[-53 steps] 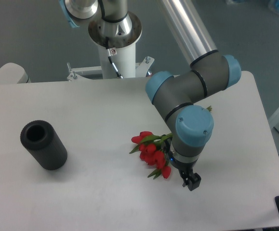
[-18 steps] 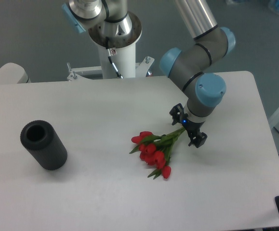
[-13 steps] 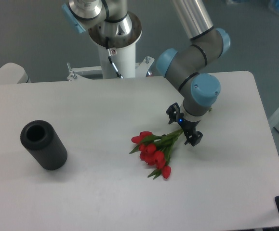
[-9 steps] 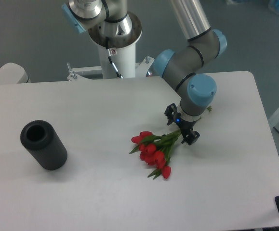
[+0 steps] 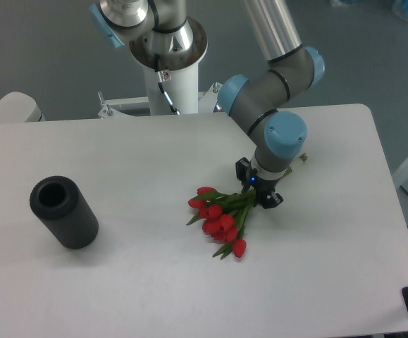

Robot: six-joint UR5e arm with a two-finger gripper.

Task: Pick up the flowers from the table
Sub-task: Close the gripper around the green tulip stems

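Observation:
The flowers (image 5: pixel 218 217), a bunch of red tulips with green stems, lie on the white table (image 5: pixel 140 155) right of centre. The buds point down-left and the stems run up-right. My gripper (image 5: pixel 258 186) points down over the stems, close to the table. Its two black fingers (image 5: pixel 242 170) stand apart, one on each side of the stem bundle. The wrist hides the upper part of the stems, and a stem tip shows beyond it (image 5: pixel 302 156).
A black cylinder (image 5: pixel 63 211) stands upright at the left of the table. The arm's white base column (image 5: pixel 168 67) stands behind the table's far edge. The table's right edge is near the arm's elbow.
The gripper has swung from the flowers' lower right up over the stems, then slid left and down onto them. The flowers have shifted slightly left and up.

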